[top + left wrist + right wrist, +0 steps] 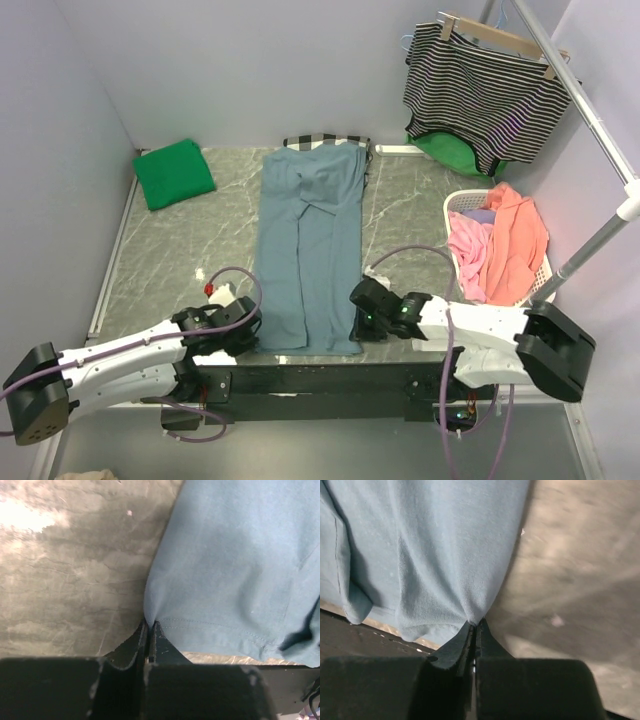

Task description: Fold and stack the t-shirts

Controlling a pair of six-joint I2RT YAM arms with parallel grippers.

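Observation:
The slate-blue t-shirt (308, 245) lies as a long narrow strip down the middle of the table, sleeves folded in. My left gripper (250, 327) is shut on its near left corner; the left wrist view shows the cloth (230, 565) pinched between the jaws at the gripper (149, 625). My right gripper (357, 308) is shut on its near right corner; the right wrist view shows the cloth (430, 555) pinched at the gripper (475, 625). The green t-shirt (174, 173) lies folded at the far left.
A white basket (456, 206) with pink and orange clothes stands at the right. A striped top (484, 90) hangs on a rack at the back right, over something green. A checked cloth (330, 141) lies under the blue shirt's far end. Walls close in on three sides.

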